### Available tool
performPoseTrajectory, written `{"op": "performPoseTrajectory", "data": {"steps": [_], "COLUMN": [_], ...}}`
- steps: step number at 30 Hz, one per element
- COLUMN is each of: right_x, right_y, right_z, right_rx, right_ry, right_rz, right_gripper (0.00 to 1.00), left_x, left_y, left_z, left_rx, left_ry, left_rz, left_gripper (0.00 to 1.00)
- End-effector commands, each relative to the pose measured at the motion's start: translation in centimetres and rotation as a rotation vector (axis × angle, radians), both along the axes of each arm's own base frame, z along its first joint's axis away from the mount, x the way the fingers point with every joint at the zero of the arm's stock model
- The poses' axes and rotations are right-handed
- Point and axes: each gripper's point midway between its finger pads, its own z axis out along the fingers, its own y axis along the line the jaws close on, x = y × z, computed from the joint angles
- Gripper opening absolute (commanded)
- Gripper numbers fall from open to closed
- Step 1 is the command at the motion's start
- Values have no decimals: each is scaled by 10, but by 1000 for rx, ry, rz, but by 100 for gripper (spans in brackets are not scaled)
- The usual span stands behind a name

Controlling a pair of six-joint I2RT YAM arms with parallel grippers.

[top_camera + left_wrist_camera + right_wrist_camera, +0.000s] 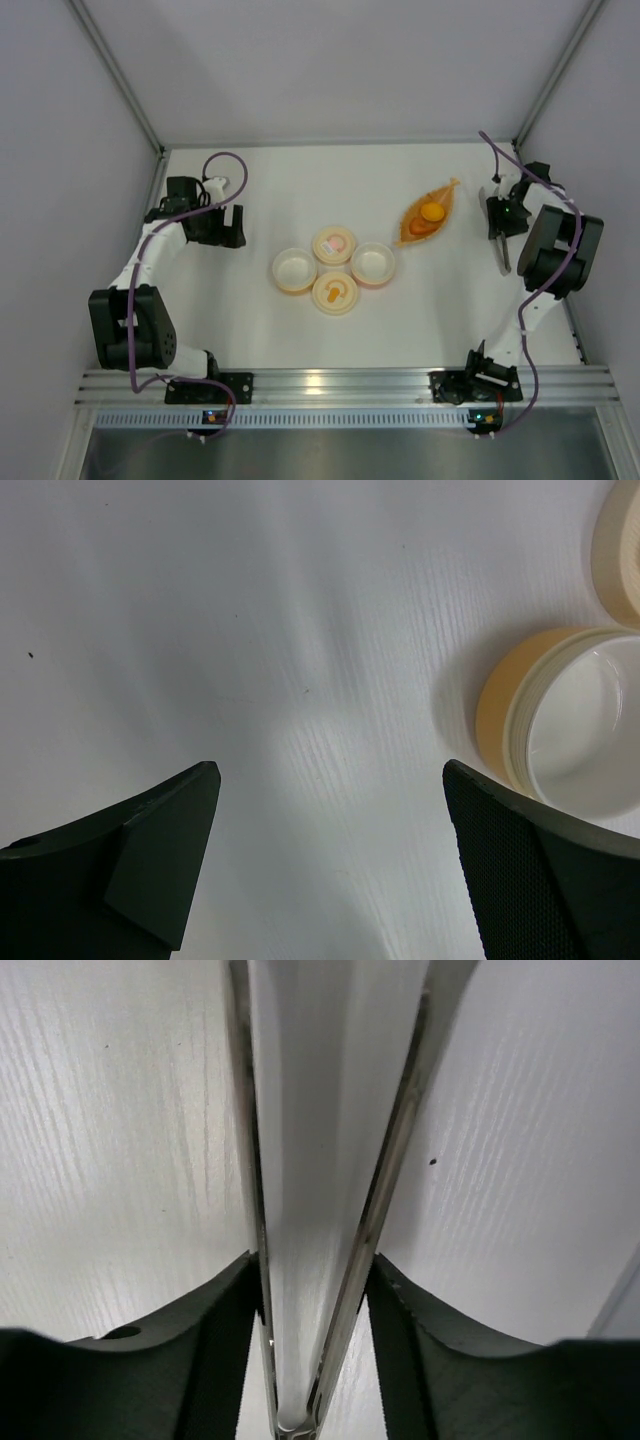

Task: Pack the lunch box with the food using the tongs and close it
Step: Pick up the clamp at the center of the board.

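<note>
Right wrist: tongs (243,1110), hinge seemingly nearest.

We see polished, mirror-bright metal tongs (388,1175) and a matt white table (200,630) with fine wood-like grain. The yellow-orange tub (497,712) looks like smooth plastic, glossy inside; the black pad (530,880) of the left gripper (330,775) is finely dotted.

Bright even overhead light, faint shadows; soft glare on worktop (300,730) centre of left wrist view; bottom edges defocused.
</note>
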Motion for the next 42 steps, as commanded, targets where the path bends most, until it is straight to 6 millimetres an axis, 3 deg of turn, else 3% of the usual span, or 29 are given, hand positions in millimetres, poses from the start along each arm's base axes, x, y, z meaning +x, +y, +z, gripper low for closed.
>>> {"op": "performPoseTrajectory", "data": {"steps": [1, 5, 11, 21, 28, 31, 34, 42], "right_x": [-33, -31, -36, -51, -62, -62, -67, -68], "right_y": [26, 33, 37, 32, 30, 30, 40, 56], "right_z": [-16, 21, 59, 82, 124, 153, 170, 196], "right_rx": [129, 153, 173, 193, 227, 252, 295, 353], "right_ry": [89, 7, -43, -31, -82, -131, -138, -176], "right_rz": [26, 41, 80, 85, 110, 132, 154, 198], "right_gripper": [43, 39, 37, 37, 38, 40, 40, 39], "left_x": [16, 14, 10, 8, 10, 12, 13, 13], "left_y": [-2, -2, -3, -3, -5, -7, -9, -6], "left_z": [16, 18, 20, 22, 23, 23, 25, 25], "left_rx": [-8, -6, -10, -11, -26, -37, -46, -32], "left_ry": [-62, -64, -71, -78, -80, -77, -79, -80], "left_rz": [-13, -16, -17, -18, -16, -17, -24, -18], "left_gripper": [98, 98, 98, 98, 98, 98, 98, 98]}}
